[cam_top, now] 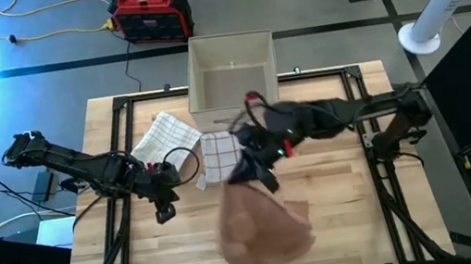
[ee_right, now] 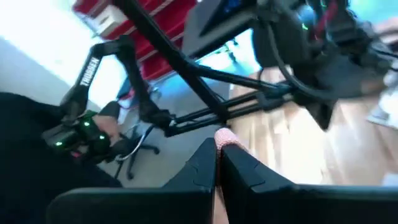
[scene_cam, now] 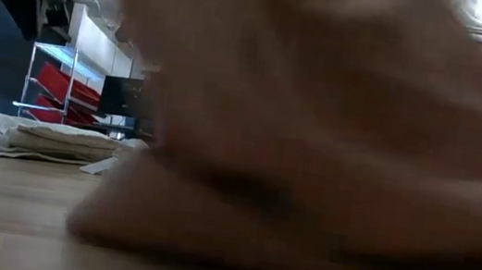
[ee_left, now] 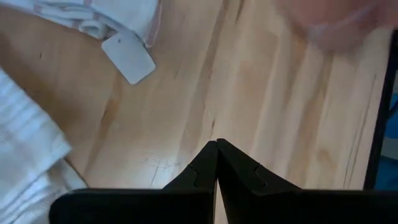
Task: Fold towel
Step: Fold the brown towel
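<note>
A pinkish-brown towel hangs in a bunch below my right gripper, which is shut on its top over the middle of the table. In the low view the towel fills most of the picture, and its lower part lies on the wood. My left gripper is shut on nothing and hovers over bare table to the towel's left; the left wrist view shows its tips closed. My right gripper pinches a small bit of the towel's top between its two fingertips. I cannot tell whether that bit is an edge or a fold. The cloth hangs slack below the fingers, with its lower part on the table.
White checked towels lie at the far left of the table, one beside my right arm, with a tag. A beige box stands at the far edge. A red case sits on the floor beyond.
</note>
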Action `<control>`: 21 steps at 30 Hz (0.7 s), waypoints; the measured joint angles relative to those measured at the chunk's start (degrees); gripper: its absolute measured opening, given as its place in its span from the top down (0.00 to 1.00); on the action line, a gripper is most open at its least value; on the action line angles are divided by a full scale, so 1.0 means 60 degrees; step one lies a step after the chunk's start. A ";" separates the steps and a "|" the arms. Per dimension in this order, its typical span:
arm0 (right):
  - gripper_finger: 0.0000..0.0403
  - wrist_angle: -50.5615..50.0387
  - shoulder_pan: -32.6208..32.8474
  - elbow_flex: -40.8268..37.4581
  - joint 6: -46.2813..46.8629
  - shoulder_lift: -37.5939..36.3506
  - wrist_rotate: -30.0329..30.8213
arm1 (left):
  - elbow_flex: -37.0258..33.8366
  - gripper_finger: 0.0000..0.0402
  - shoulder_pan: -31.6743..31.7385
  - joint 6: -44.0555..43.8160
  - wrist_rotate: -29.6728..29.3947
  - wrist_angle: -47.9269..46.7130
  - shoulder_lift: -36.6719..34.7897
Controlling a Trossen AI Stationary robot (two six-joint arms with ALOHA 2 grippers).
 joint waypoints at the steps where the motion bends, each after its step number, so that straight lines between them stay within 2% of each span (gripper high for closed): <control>1: 1.00 -0.0171 -0.0043 0.0385 -0.0106 0.0168 -0.0306 | 0.0000 1.00 0.0002 -0.0034 -0.0008 0.0005 0.0000; 3: 1.00 -0.0731 0.0069 0.1081 -0.0431 0.0327 -0.0793 | 0.0000 1.00 0.0000 -0.0265 -0.0055 0.0009 0.0000; 7: 1.00 -0.2875 0.0736 0.1592 -0.0553 0.0200 -0.0901 | 0.0000 1.00 0.0000 -0.0841 -0.0264 0.0028 0.0004; 9: 1.00 -0.4530 0.1226 0.1586 -0.0337 0.0175 -0.0517 | 0.0000 1.00 -0.0007 -0.0941 -0.0366 0.0081 0.0004; 12: 1.00 -0.7239 0.2047 0.1552 0.0120 0.0163 0.0578 | 0.0000 1.00 -0.0007 -0.0883 -0.0684 0.0372 0.0004; 14: 1.00 -0.8364 0.2574 0.1259 0.0564 0.0163 0.1070 | 0.0000 1.00 0.0000 -0.0768 -0.0787 0.0720 0.0013; 16: 1.00 -0.8750 0.3062 0.0710 0.1015 0.0185 0.1223 | 0.0000 1.00 0.0026 -0.0663 -0.0804 0.1153 0.0047; 21: 1.00 -0.8095 0.4085 -0.1012 0.1796 0.0192 0.1089 | 0.0000 1.00 0.0031 -0.0342 -0.0810 0.2035 0.0172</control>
